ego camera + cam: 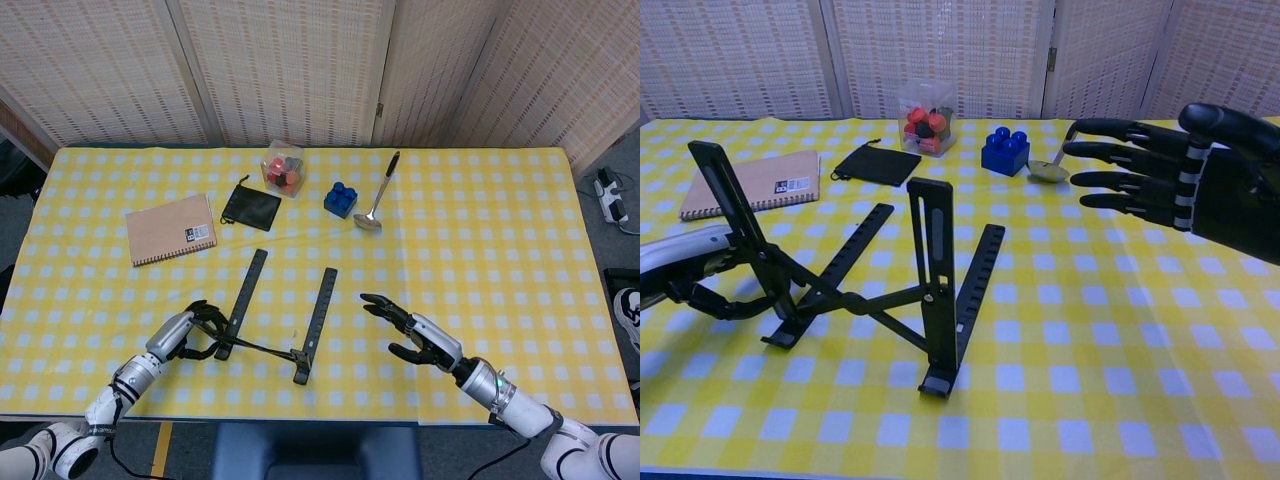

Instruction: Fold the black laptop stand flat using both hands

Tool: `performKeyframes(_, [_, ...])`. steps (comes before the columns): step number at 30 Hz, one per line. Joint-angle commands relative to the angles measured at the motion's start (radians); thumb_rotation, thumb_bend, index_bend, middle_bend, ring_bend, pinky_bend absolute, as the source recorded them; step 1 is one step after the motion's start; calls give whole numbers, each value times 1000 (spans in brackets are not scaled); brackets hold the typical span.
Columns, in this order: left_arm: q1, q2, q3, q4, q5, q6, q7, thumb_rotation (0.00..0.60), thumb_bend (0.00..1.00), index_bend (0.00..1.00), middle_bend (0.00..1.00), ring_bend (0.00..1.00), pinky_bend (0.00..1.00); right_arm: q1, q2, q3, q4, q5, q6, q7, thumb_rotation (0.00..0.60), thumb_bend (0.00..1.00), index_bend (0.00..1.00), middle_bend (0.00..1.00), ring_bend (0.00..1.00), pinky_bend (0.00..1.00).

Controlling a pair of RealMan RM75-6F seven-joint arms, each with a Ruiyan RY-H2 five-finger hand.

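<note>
Standing unfolded near the front edge of the desk (480, 250), the black laptop stand (855, 290) has both uprights raised and its two slotted rails flat on the checked cloth. The left hand (190, 328) grips the stand's left upright, fingers curled round its lower part. The right hand (1160, 180) hovers to the right of the stand, apart from it, fingers spread and holding nothing. Behind the stand lie a notebook (171, 229), a black pouch (251, 207), a clear box of pieces (283, 169), a blue brick (340, 199) and a spoon (377, 195).
</note>
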Motion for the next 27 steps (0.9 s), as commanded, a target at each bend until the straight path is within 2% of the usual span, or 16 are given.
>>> performKeyframes(1, [-1,-1,0,-1,1,-2,0,600,592,568,357,187,43,0,0,0,0,-1,0,0,272,341,0,21,50,0])
performKeyframes(8, [1,-3,-2,3,-4,-6,1,600,592,597,357,197,47,-3,4,-1,-2,2,2,-2,272,341,0,21,49,0])
performKeyframes(18, [9,-6,-6,-1,-12,1,17,600,595,739,399,239,56,-2,6,0,-5,0,1,-5,272,341,0,21,49,0])
performKeyframes(20, [11,-2,-3,-8,-10,0,18,600,596,740,404,241,55,-3,7,0,-6,-1,2,-6,272,341,0,21,49,0])
performKeyframes(21, [12,1,-1,-11,-8,1,18,600,594,718,404,238,54,-3,7,0,-6,-1,2,-6,272,341,0,21,49,0])
performKeyframes(23, [11,12,5,-25,-7,-8,17,600,589,591,395,211,45,-3,7,-1,-5,-2,1,-14,272,341,0,21,48,0])
performKeyframes(25, [6,31,12,-47,-5,-24,17,600,558,374,340,157,24,-3,8,-2,-4,-4,-2,-29,271,342,0,21,51,0])
performKeyframes(27, [6,42,12,-63,-6,-24,23,600,511,228,266,102,12,-4,10,-2,-2,-8,-4,-60,270,341,0,21,51,0])
